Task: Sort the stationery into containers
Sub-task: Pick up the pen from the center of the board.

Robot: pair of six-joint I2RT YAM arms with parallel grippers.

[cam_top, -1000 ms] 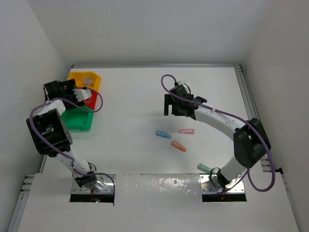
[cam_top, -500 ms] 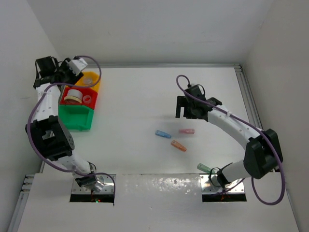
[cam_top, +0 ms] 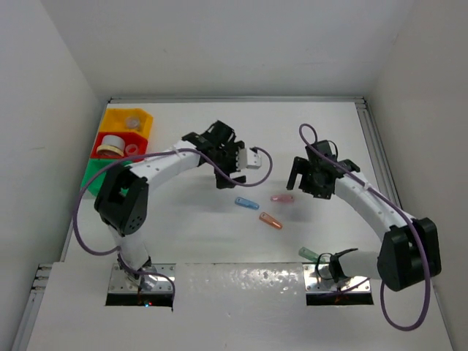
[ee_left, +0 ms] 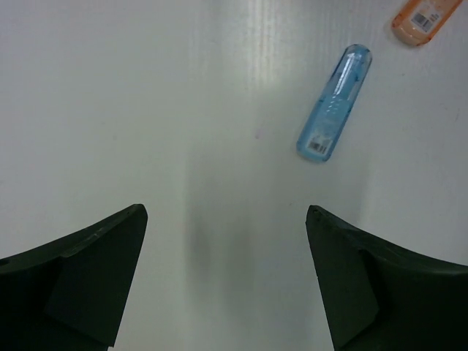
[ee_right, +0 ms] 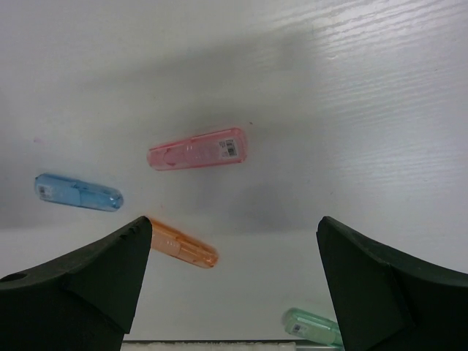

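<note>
Blue (cam_top: 246,202), pink (cam_top: 282,197) and orange (cam_top: 270,221) capsule pieces lie mid-table, and a green one (cam_top: 310,254) lies by the right arm's base. My left gripper (cam_top: 224,178) is open and empty, just left of and behind the blue piece (ee_left: 333,102). The orange piece (ee_left: 428,18) shows at the left wrist view's top right. My right gripper (cam_top: 301,184) is open and empty, just right of the pink piece (ee_right: 197,148). The yellow (cam_top: 146,124), red (cam_top: 99,139) and green (cam_top: 91,173) bins stand at the far left. Tape rings (cam_top: 111,144) lie in the red bin.
A tiny clear pot (cam_top: 133,122) sits in the yellow bin. White walls close the table on the left, back and right. My left arm spans from the bins to the middle. The right wrist view shows blue (ee_right: 78,192), orange (ee_right: 183,246) and green (ee_right: 311,325) pieces.
My left arm swung from the bins at the far left to the middle of the table, beside the blue piece. My right gripper moved right and nearer, ending beside the pink piece.
</note>
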